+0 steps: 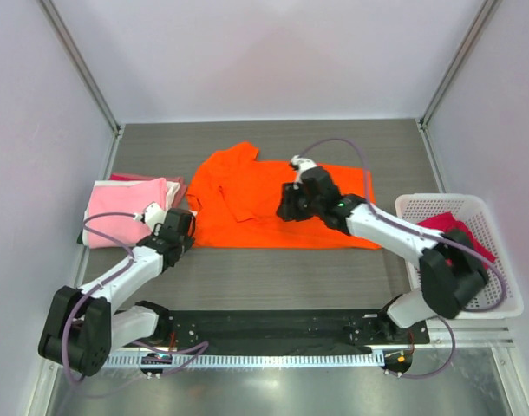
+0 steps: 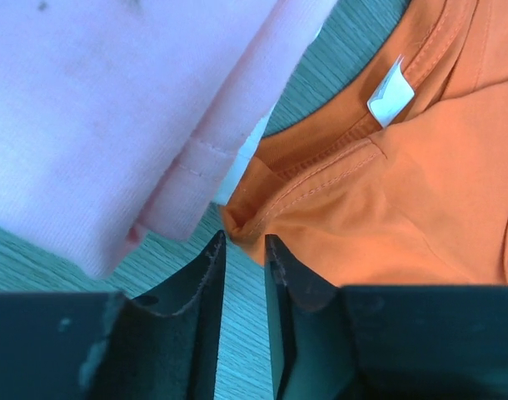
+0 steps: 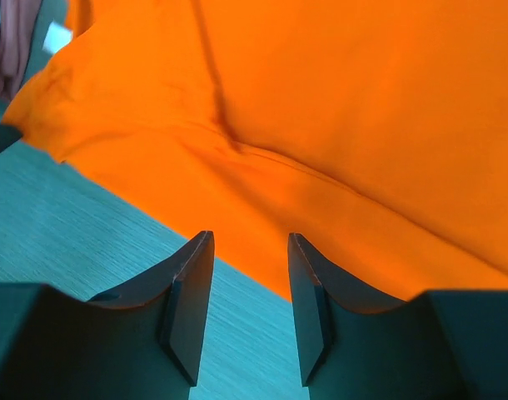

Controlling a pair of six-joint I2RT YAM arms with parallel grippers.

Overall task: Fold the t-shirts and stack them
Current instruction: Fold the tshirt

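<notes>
Just left of the orange t-shirt [image 1: 247,212] lies a folded light pink t-shirt [image 1: 126,212], square on the table [image 1: 273,277], with a darker pink edge showing behind it. In the left wrist view a strip of white cloth [image 2: 240,162] peeks from under the pink folds.

The left gripper [image 1: 185,222] sits just at the orange t-shirt's left edge, by the collar. Its fingers stand a narrow slot apart with nothing between them, and the tips are just short of the collar seam (the small white label [image 2: 390,93] is folded over there).

The orange t-shirt is spread flat mid-table, one sleeve poking toward the far side.

The right gripper [image 1: 284,208] hangs over the orange t-shirt's middle. Its fingers are spread wider, with nothing between them, above the shirt's near hem.

Well right of the orange t-shirt stands a white lattice basket [image 1: 505,277] with a dark pink-red t-shirt [image 1: 445,225] bunched inside.
</notes>
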